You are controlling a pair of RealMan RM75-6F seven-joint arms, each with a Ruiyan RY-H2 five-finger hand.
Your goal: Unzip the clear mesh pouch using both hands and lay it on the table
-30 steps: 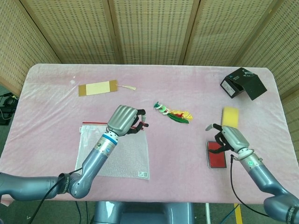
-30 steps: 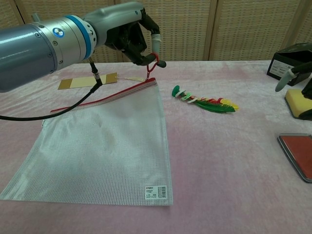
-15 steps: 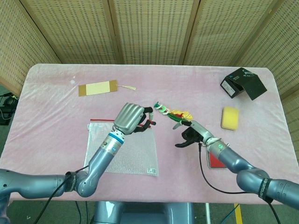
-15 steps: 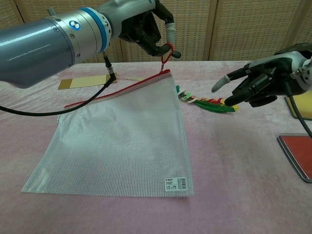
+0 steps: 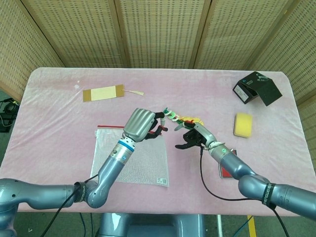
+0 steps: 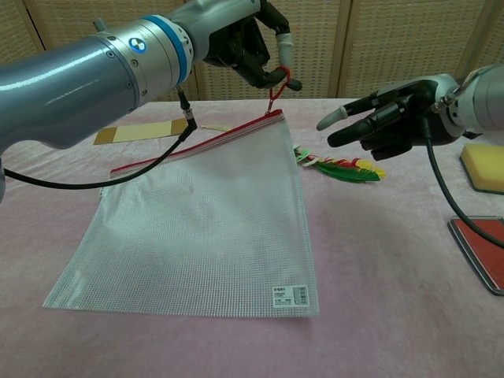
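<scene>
Red zipper pull [image 6: 276,81] pinched by left hand [image 6: 250,47], lifting mesh pouch [image 6: 205,220] corner at frame centre. Right hand [image 6: 390,118] fingers spread, holding nothing, mid-right.

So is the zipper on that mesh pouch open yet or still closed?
Still closed, as far as the chest view shows: the red zipper runs flat along the pouch top, with the left hand pinching the pull loop at the end corner.

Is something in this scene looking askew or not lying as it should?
Only the mesh pouch: the left hand lifts its zipper corner by the red pull, so it tilts. Nothing looks spilled or damaged.
</scene>
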